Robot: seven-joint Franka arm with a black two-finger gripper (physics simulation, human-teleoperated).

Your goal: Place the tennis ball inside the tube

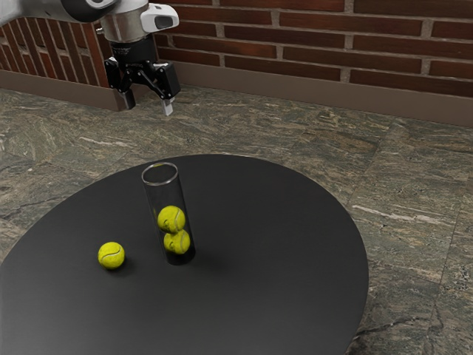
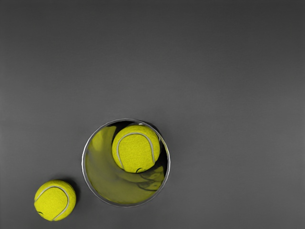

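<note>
Black table (image 1: 288,296) bears 1 loose ball (image 1: 111,255) near a tube (image 1: 164,194) holding 2 balls (image 1: 171,219), claw (image 1: 148,106) spread above.

The gripper (image 1: 148,105) points downward, its two fingers (image 1: 168,108) standing well apart.

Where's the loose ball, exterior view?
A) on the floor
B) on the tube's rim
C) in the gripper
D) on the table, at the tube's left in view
D: the loose ball sits on the black table, left of the tube.
</note>
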